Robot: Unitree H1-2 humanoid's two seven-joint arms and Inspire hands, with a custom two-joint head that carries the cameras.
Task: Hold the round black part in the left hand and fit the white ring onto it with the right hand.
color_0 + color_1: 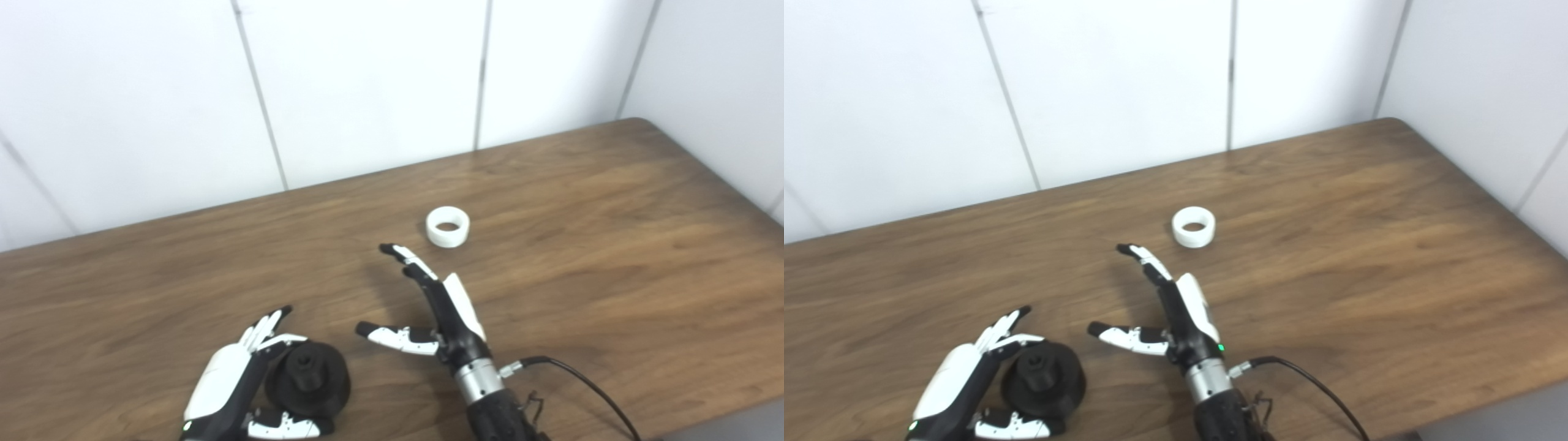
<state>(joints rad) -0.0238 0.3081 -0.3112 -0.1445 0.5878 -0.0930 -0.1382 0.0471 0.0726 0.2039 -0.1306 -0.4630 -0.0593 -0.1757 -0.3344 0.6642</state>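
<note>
The round black part rests on the wooden table near the front left. My left hand is open around it, fingers behind it and thumb in front, close to it or touching it. The white ring lies flat on the table farther back, near the middle. My right hand is open, fingers stretched toward the ring and thumb spread to the left. Its fingertips stop short of the ring, with bare table between them.
A black cable runs from my right wrist toward the table's front edge. White wall panels stand right behind the table's far edge and along its right side.
</note>
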